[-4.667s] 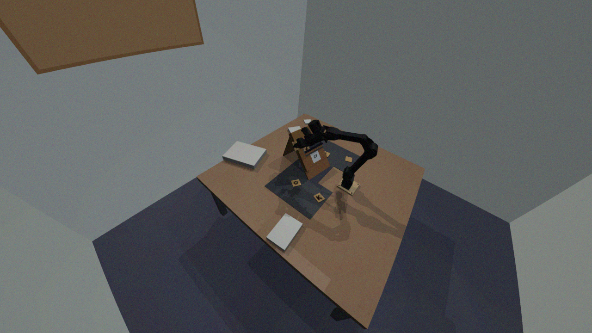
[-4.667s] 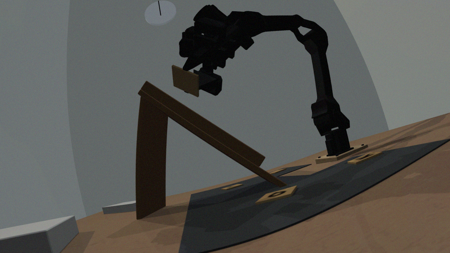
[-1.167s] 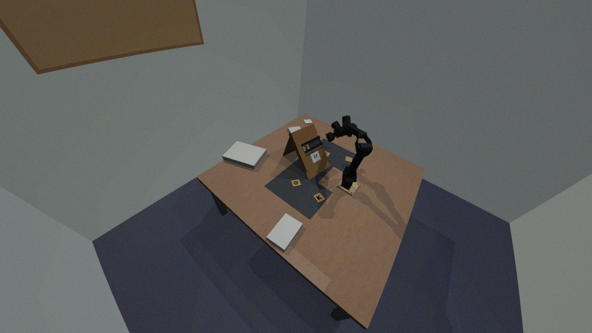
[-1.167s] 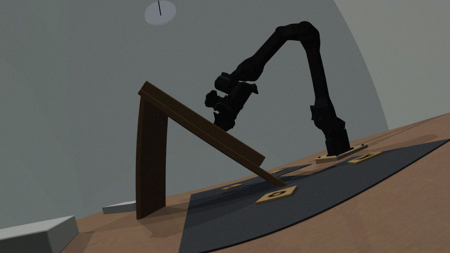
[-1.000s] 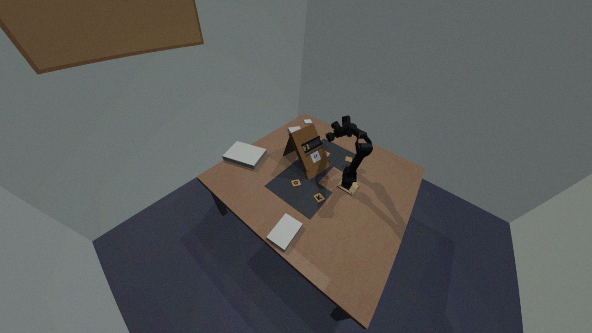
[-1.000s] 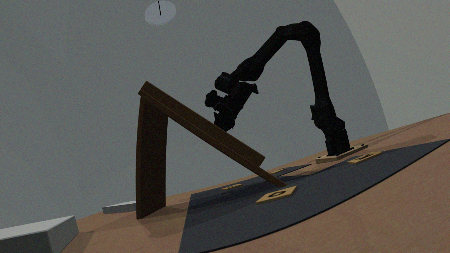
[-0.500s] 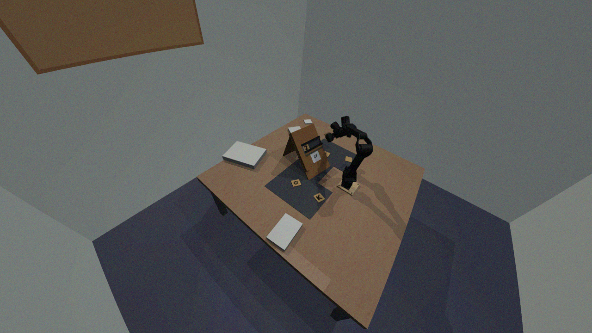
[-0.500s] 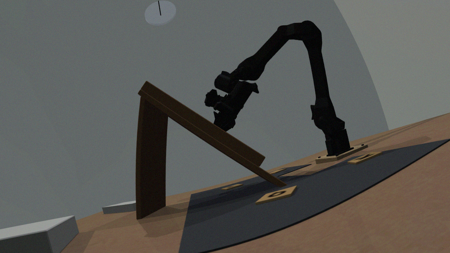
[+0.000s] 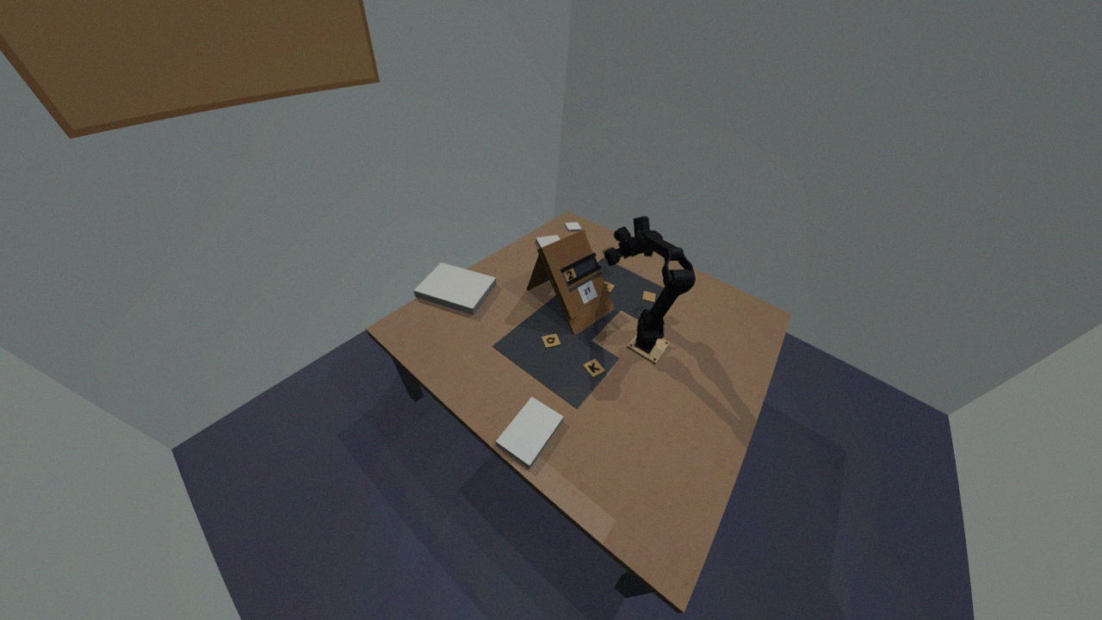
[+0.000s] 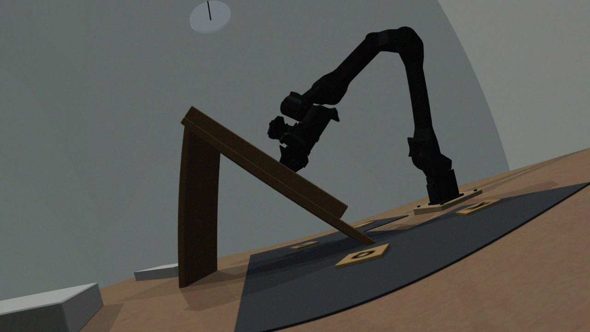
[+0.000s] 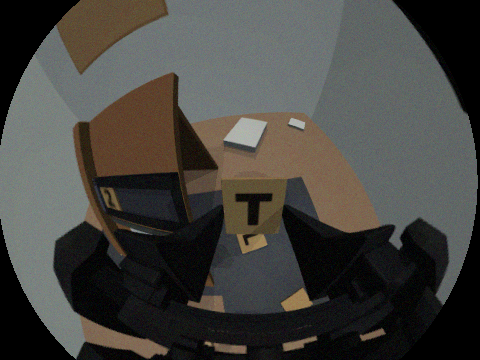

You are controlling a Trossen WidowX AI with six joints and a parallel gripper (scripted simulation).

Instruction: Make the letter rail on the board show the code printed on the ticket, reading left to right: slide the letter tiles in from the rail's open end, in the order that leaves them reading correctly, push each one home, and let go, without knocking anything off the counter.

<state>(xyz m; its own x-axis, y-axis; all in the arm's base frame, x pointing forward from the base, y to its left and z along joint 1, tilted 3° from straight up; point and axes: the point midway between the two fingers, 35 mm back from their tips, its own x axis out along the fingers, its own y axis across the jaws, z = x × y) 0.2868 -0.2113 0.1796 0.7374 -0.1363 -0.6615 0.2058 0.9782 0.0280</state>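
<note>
Carrying the T tile (image 11: 254,206) clamped between its fingertips, the gripper (image 11: 254,228) is hanging just off the open end of the letter rail (image 9: 583,266), the dark slot across the upper face of the sloping board (image 9: 579,288). At the rail's far, closed end the 2 tile (image 9: 570,274) is already sitting home, and the ticket (image 9: 587,292) just below the rail is reading 2T, so this tile appears to be the one wanted next. Doing the step well is a matter of alignment: the tile's face should be lying parallel to the board's slope and its edge square to the rail's mouth before any push, since a tilted tile is likely to jam at the entrance or shove the board. Once entered, the tile should be slid steadily until it is touching the 2 tile, and only then released. The O tile (image 9: 551,339) and K tile (image 9: 593,368), lying on the dark mat (image 9: 531,358) in front of the board, are not needed.
</note>
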